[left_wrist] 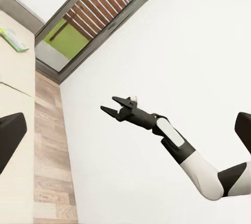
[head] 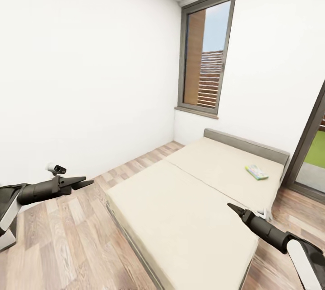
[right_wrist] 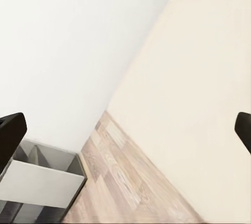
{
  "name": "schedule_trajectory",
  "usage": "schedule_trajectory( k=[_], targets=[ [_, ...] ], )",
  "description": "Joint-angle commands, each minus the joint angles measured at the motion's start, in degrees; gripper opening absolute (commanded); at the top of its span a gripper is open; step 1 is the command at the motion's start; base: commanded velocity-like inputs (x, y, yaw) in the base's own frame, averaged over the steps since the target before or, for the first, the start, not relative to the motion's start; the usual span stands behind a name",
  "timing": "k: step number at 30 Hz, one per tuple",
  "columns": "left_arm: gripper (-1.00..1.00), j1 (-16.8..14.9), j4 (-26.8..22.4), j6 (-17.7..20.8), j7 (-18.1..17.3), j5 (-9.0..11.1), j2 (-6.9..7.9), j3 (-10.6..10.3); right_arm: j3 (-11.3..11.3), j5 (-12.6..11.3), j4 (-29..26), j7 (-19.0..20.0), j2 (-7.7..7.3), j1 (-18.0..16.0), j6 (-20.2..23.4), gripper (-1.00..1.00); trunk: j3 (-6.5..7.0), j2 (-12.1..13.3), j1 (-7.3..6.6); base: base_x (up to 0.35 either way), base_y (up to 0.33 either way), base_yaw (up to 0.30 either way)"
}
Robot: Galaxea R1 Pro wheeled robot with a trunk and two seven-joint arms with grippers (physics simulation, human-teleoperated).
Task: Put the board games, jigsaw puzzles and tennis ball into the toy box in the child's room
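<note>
A wide cream bed with a grey headboard lies ahead. One board game, a thin green-and-pale printed box, lies flat on the mattress near the headboard; it is the same board game in the left wrist view. The small pale object seen at the bed's right edge is the camera on my right wrist. My left gripper hangs open over the floor left of the bed. My right gripper is open over the mattress, holding nothing. The toy box, puzzles and tennis ball are out of view.
White walls close the room on the left and behind the bed. A tall window stands in the corner and a glass door at the right. Wood floor runs left of the bed. A grey-and-white furniture unit stands beside the bed.
</note>
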Motion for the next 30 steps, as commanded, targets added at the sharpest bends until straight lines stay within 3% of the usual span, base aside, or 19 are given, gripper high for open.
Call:
schedule_trajectory(
  k=[1,4,13,15,26,30],
  targets=[
    [1.00,0.0,0.0,0.6,-0.2,0.0,0.01,-0.1,0.9,-0.2,0.0,-0.9,0.06,-0.2,0.1,1.00,-0.03,0.0,0.02,0.000,0.000,0.289],
    [1.00,0.0,0.0,0.7,-0.2,0.0,-0.05,-0.1,2.3,-0.2,-0.5,-2.4,0.10,-0.9,-0.3,1.00,-0.03,0.0,0.02,0.000,0.000,0.289],
    [1.00,0.0,0.0,0.8,-0.2,-1.4,-0.50,-0.1,3.1,-0.2,-2.3,-3.3,0.08,-1.3,-0.3,1.00,-0.06,0.0,0.02,0.000,0.000,0.260],
    [1.00,0.0,0.1,0.8,-0.2,-1.7,-1.24,-0.1,3.4,-0.2,-2.4,-3.5,0.20,-1.4,-0.3,1.00,-0.06,0.0,0.02,0.000,0.000,0.063],
    [1.00,0.0,0.3,0.7,-0.2,-1.9,-2.21,-0.1,4.2,-0.1,-2.7,-4.3,0.23,-1.4,-0.2,1.00,-0.07,0.0,0.02,0.000,0.000,0.012],
    [1.00,1.2,0.3,0.7,-0.2,-1.9,-2.32,-0.1,4.8,-0.1,-3.5,-7.1,0.25,-1.6,0.4,1.00,-0.07,0.0,0.02,0.000,-0.050,0.001]
  ],
)
